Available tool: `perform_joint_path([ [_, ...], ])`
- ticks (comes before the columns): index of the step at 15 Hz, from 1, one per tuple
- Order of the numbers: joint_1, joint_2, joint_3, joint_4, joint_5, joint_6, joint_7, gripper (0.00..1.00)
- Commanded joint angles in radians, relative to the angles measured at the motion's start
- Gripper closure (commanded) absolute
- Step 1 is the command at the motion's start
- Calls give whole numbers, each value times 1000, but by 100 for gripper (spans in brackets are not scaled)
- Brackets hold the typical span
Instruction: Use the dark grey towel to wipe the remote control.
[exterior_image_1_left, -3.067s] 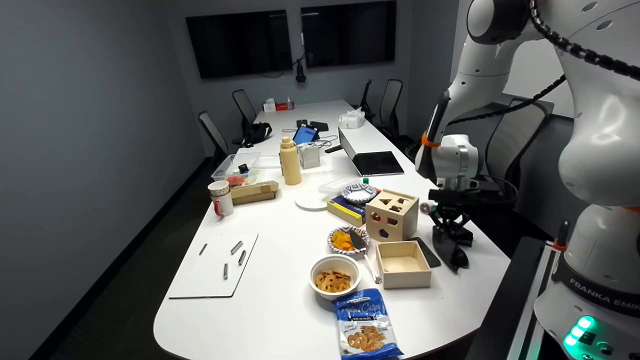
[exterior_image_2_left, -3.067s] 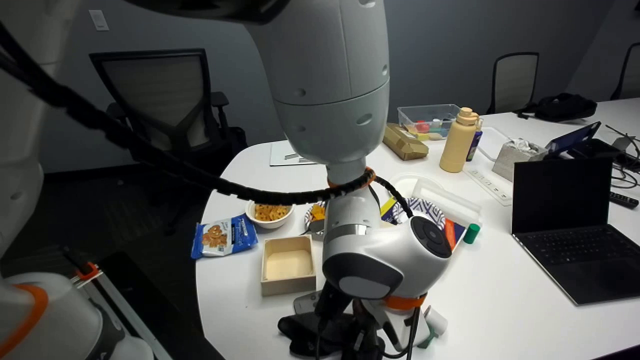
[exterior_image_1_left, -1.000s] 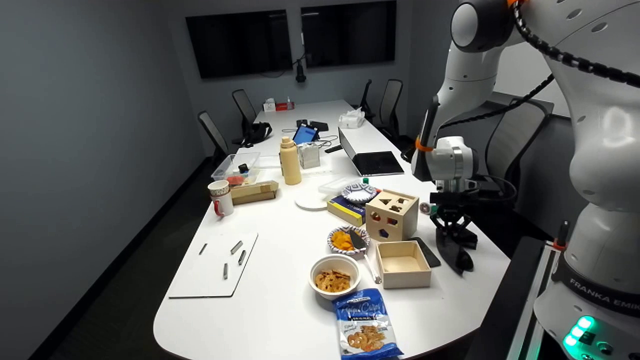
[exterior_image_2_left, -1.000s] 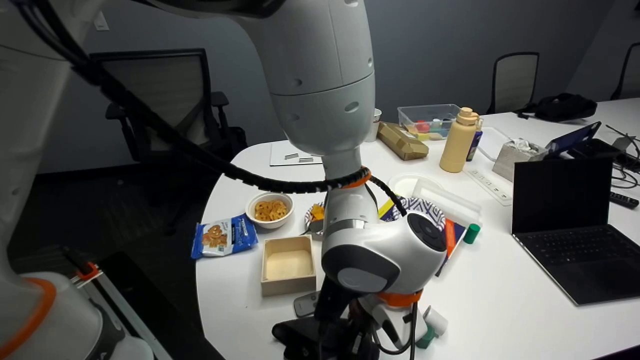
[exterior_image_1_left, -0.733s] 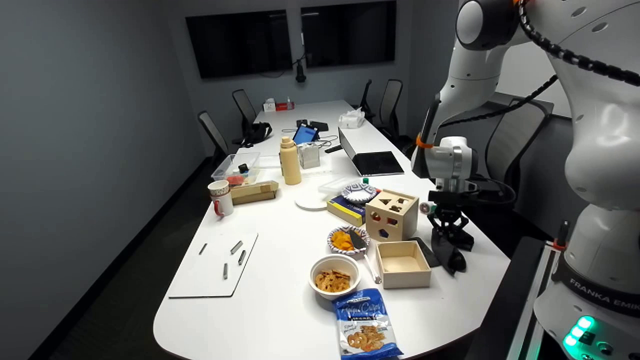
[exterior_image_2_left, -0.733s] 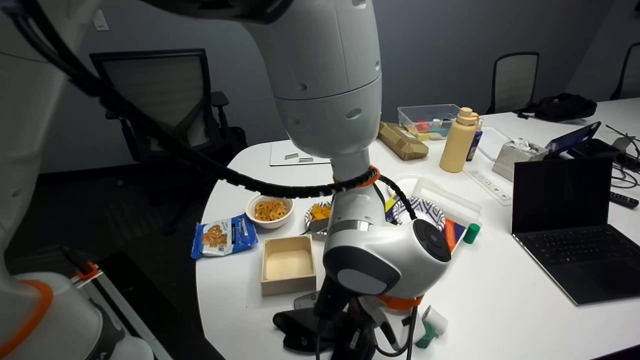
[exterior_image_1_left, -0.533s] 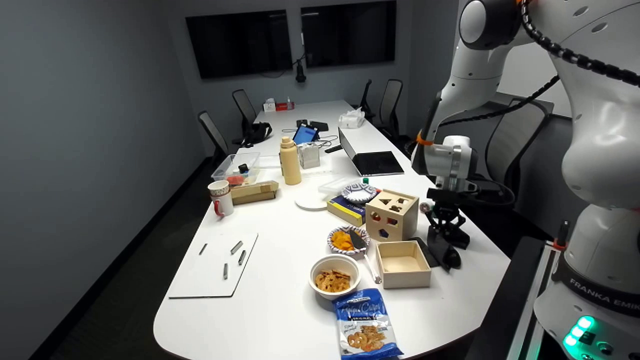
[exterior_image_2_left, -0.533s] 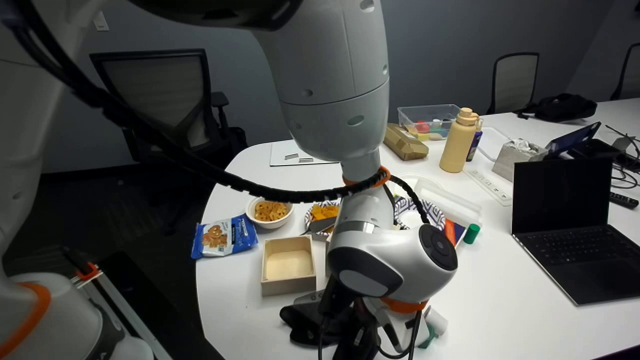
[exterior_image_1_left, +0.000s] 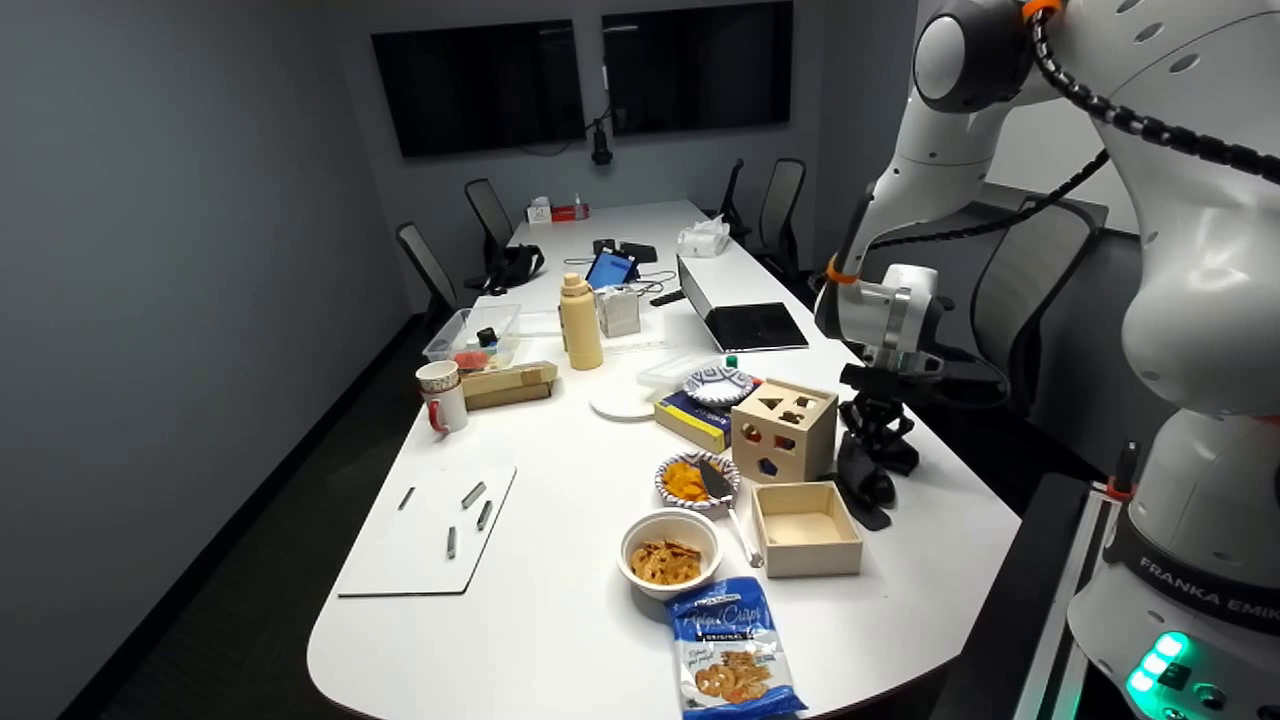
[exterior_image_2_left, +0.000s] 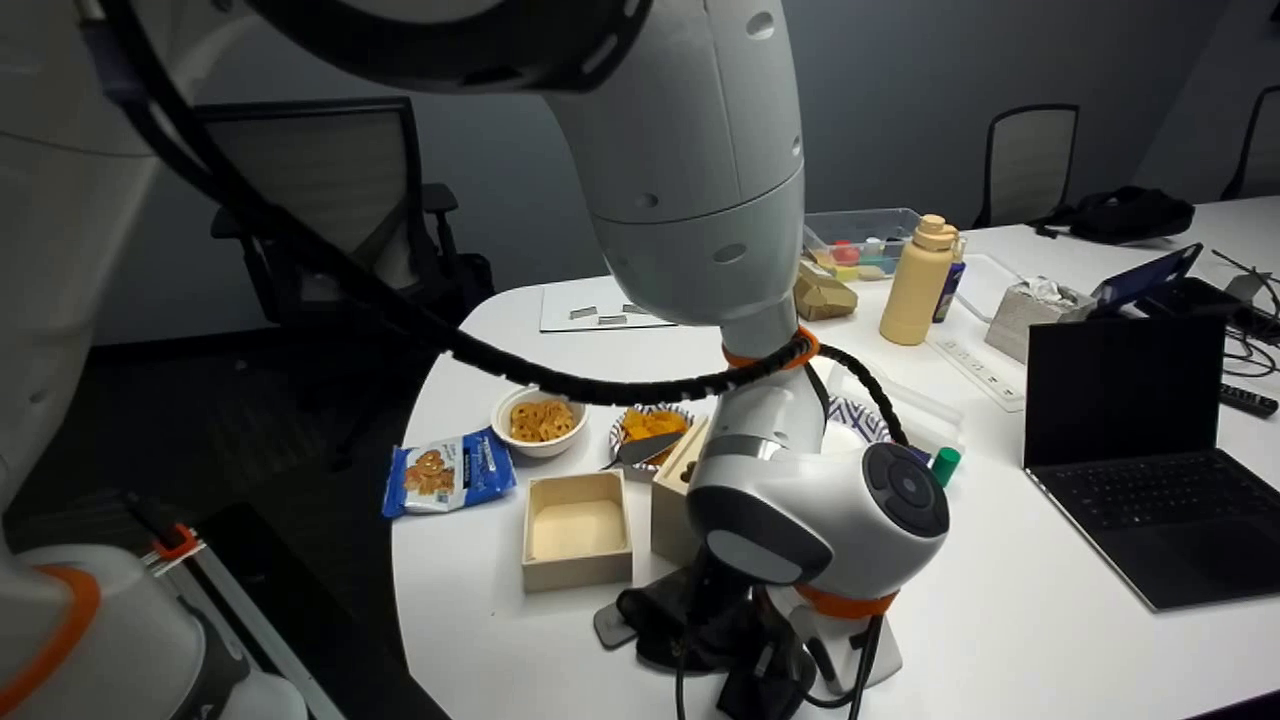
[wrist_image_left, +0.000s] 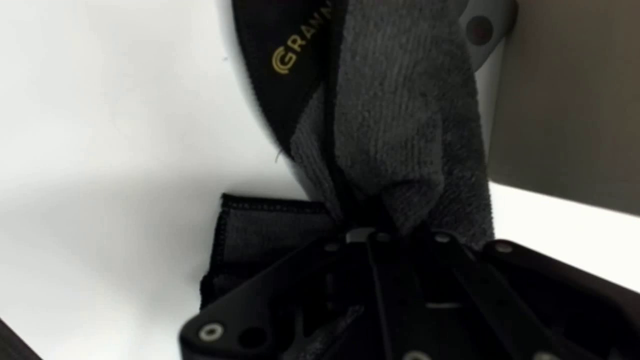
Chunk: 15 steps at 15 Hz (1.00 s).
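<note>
In the upper right of the wrist view we see the remote control (wrist_image_left: 484, 27), partly covered by the dark grey towel (wrist_image_left: 395, 110), which the gripper (wrist_image_left: 395, 234) pinches at a bunched fold lower in the frame. We take this for the wiping step; the cloth's free end looks slack, so it may skim over without pressing, or its drag may shove the remote control along the table (wrist_image_left: 125, 110). A stray sweep could knock the wooden shape box (exterior_image_1_left: 783, 427), near the towel, right of centre in an exterior view.
</note>
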Motion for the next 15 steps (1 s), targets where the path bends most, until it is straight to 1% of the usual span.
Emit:
perform_joint_path([
  [1,50,63,-66,22,-7,69,40,98],
  [5,80,35,-112,-36,-27,72,69,98],
  [8,89,21,-141,-72,-58,19,69,98],
  [12,74,10,-137,-99,-121,-85,38,98],
  [15,51,-2,-94,-113,-123,-122,-9,98],
])
